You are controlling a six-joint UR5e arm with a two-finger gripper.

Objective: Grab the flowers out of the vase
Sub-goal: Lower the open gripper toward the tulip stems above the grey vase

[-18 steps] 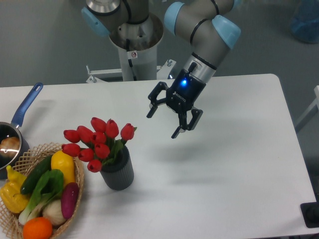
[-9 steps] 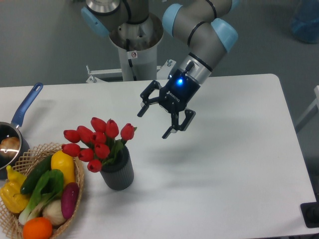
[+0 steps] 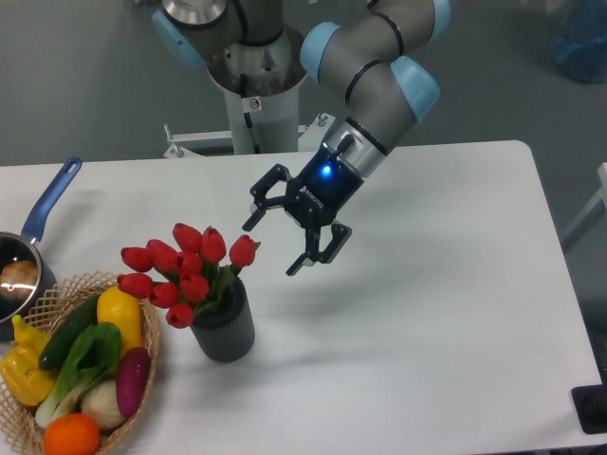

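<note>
The flowers (image 3: 185, 269), a bunch of red tulip buds with green leaves, stand upright in the dark grey ribbed vase (image 3: 225, 327) on the white table, left of centre. My gripper (image 3: 271, 247) hangs open above the table, just right of the rightmost bud, its fingers pointing down and to the left. Nothing is between its fingers, and a small gap separates it from the flowers.
A wicker basket (image 3: 142, 318) of vegetables and fruit sits at the front left, touching distance from the vase. A blue-handled pot (image 3: 38, 227) stands at the left edge. The robot's base column (image 3: 256, 95) rises behind the table.
My gripper has moved left and slightly down toward the flowers, staying open. The flowers and vase have not moved.
</note>
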